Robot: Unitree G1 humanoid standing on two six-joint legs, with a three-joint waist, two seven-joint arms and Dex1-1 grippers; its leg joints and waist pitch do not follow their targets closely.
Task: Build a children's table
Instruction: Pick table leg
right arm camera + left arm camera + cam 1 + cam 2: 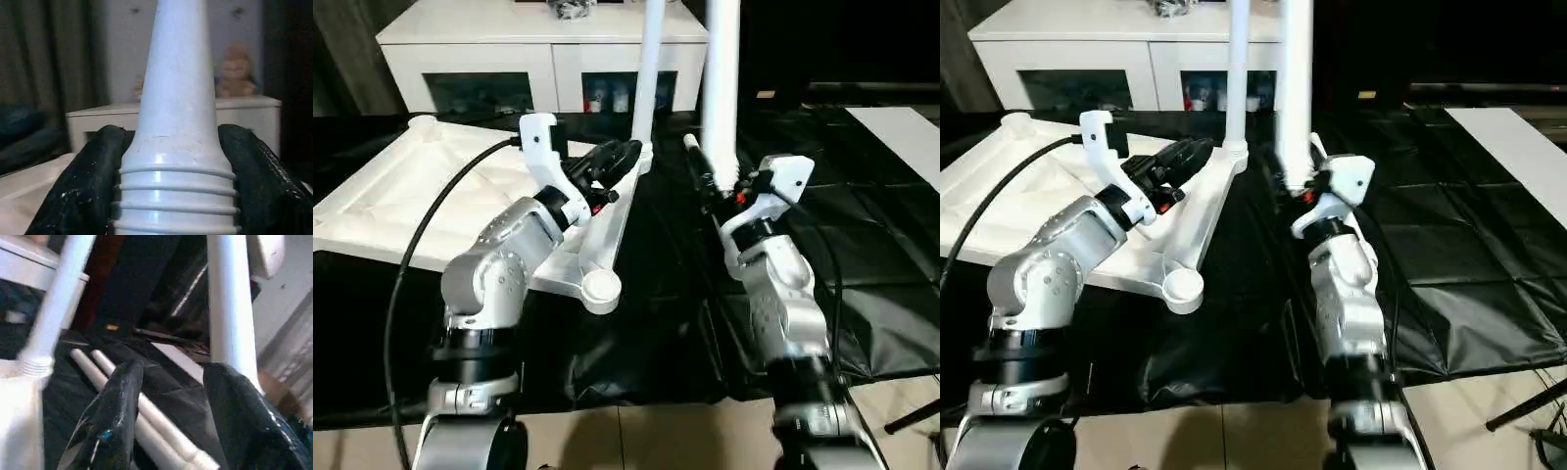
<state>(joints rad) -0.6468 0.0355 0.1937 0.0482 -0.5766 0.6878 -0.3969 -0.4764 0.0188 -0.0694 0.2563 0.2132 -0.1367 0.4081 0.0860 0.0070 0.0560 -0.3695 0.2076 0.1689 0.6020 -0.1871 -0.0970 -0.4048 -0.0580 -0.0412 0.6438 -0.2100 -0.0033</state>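
Gripping a white leg (176, 122) just above its threaded end, the right gripper (720, 186) has one black finger (83, 186) on each side of the tube, which rises upright out of the jaws. The left gripper (607, 162) stands parted with nothing between its fingers (110, 416); it hovers beside the base of a second leg (649, 69), which stands upright in a corner socket of the tabletop (401, 196). Whether the left jaws touch that corner is hard to tell. The tabletop lies ribbed side up under and behind the left jaws, on a black sheet (871, 245). Two more legs (146, 411) lie side by side on the sheet beyond the left jaws. A white cabinet (489, 59) with dark glass doors stands behind both.
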